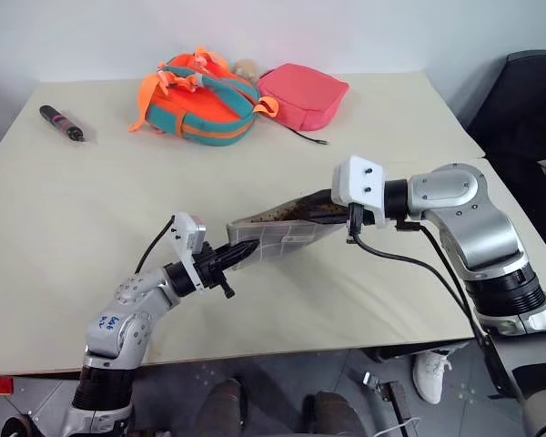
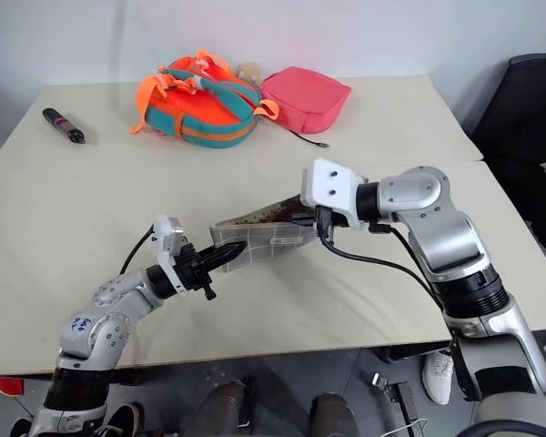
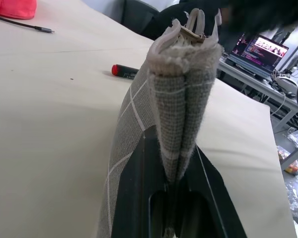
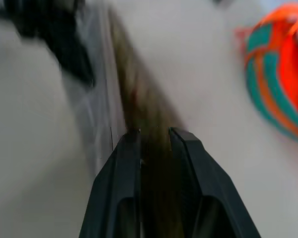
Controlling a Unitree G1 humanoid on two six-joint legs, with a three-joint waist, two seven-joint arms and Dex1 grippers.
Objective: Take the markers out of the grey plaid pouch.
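Above the near middle of the table (image 1: 64, 273), the grey plaid pouch (image 1: 278, 238) hangs in the air, held level between the two arms. The left gripper (image 2: 220, 258) has its jaws clenched on one end of the pouch; the left wrist view shows the fabric folded and pinched between the black fingers (image 3: 139, 193). The right gripper (image 4: 154, 141) sits at the far end, at the dark open mouth. Its jaws stand narrowly apart over the opening. Whether they grasp anything, cannot tell: that view is smeared.

One of the markers, the black one with a red end, lies on the table beyond the pouch, seen from the left wrist. The green one I cannot find; judged to be inside, not confirmed.

Step in hand, as I read it: reaching into the mouth for what remains.

Notes for doing it well:
- Keep the left pinch firm and steady so the mouth does not sag or twist.
- Enter along the pouch's length, jaws aligned with the opening, not across the lip.
- Close on the marker body only; catching lining would drag the pouch.
- Withdraw straight, then set down well apart from the backpack (image 1: 200, 100) and pink pouch (image 1: 302, 95).
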